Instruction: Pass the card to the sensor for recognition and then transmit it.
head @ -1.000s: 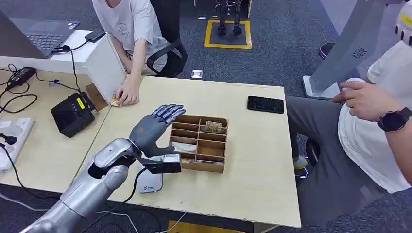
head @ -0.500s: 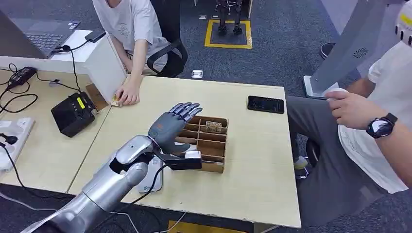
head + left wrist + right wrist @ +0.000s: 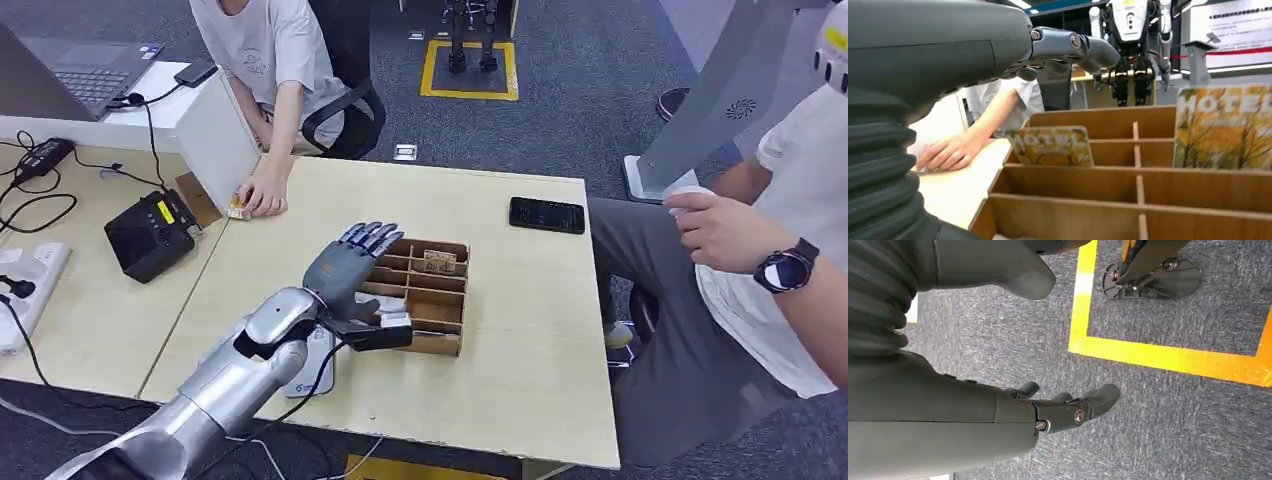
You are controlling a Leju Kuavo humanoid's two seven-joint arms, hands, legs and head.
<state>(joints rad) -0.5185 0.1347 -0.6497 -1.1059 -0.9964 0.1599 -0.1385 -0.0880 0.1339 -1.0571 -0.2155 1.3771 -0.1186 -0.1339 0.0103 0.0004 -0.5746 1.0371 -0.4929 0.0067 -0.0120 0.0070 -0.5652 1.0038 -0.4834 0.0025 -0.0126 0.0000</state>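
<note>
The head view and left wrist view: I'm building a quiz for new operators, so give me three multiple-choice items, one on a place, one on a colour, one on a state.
1. Where is the black phone?
A. On the table's far right part
B. Inside the wooden organizer
C. On the floor

2. What colours mark the cards standing in the wooden organizer?
A. Blue and white
B. Yellow and green
C. Plain red

3. What is the left hand doing?
A. Pinching a card
B. Pressing the phone
C. Holding nothing, fingers extended over the organizer

Answers: 1 A, the phone lies flat near the far right edge. 2 B, the left wrist view shows yellow-green printed cards. 3 C, no card sits in the fingers.
</note>
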